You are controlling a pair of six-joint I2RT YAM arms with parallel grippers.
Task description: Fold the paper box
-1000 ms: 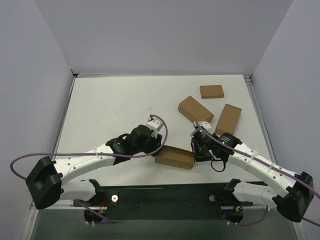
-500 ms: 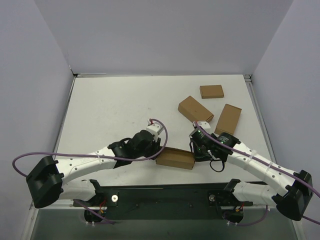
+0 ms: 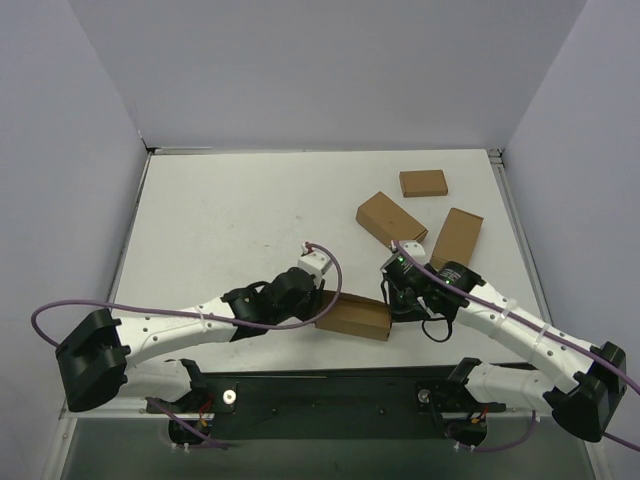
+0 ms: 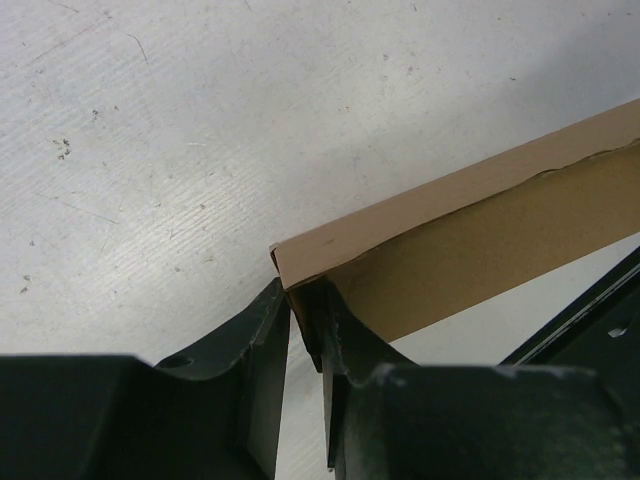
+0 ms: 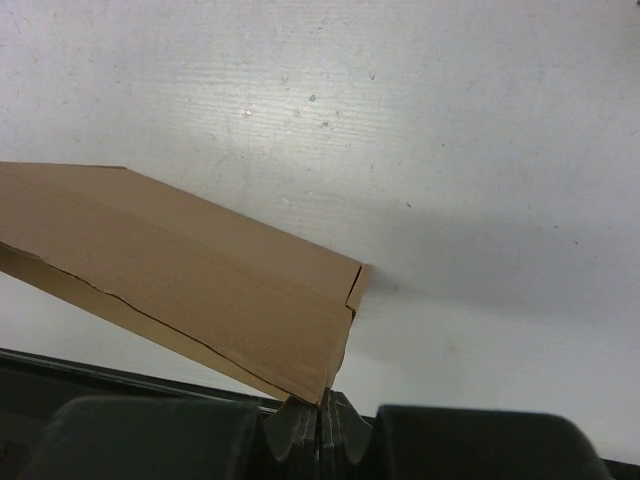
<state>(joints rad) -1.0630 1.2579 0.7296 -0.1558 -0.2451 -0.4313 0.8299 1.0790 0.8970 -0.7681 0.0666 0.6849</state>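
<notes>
Tabletop point(image 3: 220, 220): jaws tight on paper box point(image 3: 352, 316)

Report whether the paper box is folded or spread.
Folded: the paper box is a raised, hollow shape with creased edges, its ends pinched by the left gripper and right gripper.

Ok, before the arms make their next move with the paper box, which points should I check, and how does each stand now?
1. The left gripper is shut on one corner of the paper box: ok.
2. The right gripper is shut on a corner at the other end: ok.
3. The long seam of the paper box is fully closed: cannot tell; a thin slit shows in both wrist views.
4. The three smaller boxes lie apart from the paper box: ok.
5. The paper box rests flat on the table: cannot tell.
</notes>
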